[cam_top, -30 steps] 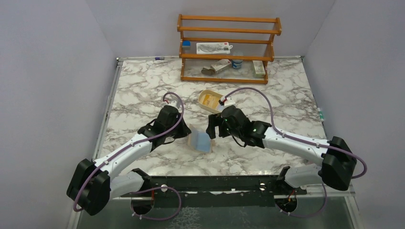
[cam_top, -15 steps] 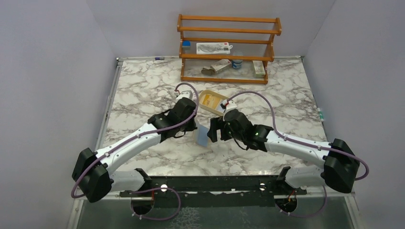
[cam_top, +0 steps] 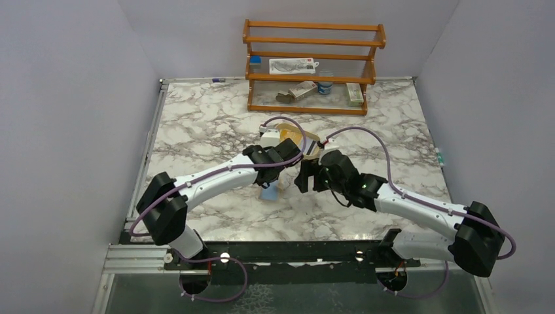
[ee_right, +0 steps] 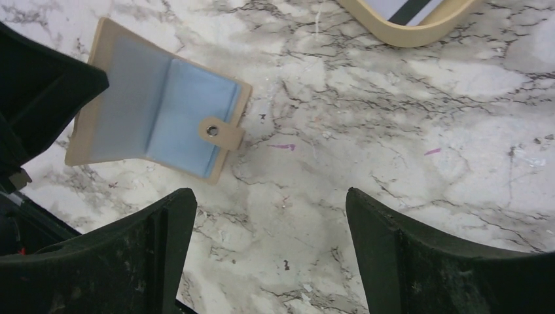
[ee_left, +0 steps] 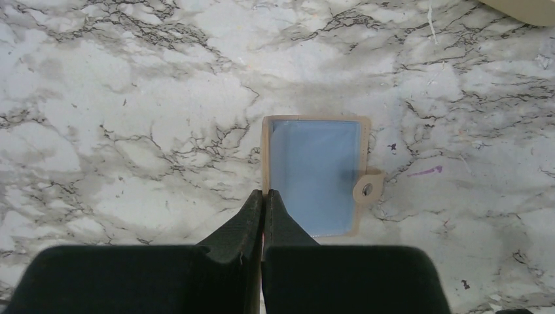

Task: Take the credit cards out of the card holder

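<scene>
Pinching the left leaf of the card holder (ee_left: 314, 173): left gripper (ee_left: 264, 195) has its fingers pressed together, with a tan strip showing edge-on between them. The other leaf lies flat on the marble bench (cam_top: 196, 118), blue panel up, snap tab (ee_left: 367, 189) on its right edge. The holder is mid-bench, a bit toward the near edge.

Right gripper (ee_right: 269, 196) has its jaws spread wide with nothing between them. It hangs over bare marble just right of the holder, not touching it.

Containers:
- Oval tan tray (ee_right: 399, 39) is just behind the holder toward the far edge, partly covered by arms and cables in the top view. Inside are the whitish-grey card (ee_right: 407, 8) with its dark band and the yellow-orange card (cam_top: 288, 136). Can't tell whether they overlap.
- Wooden rack (cam_top: 314, 26) stands at the middle of the far edge. The middle shelf holds a blue-lidded jar (cam_top: 255, 63) and a long white packet (cam_top: 292, 65). The lower shelf holds a small tub (cam_top: 325, 86), a box (cam_top: 355, 93) and a few items too small to identify.
</scene>
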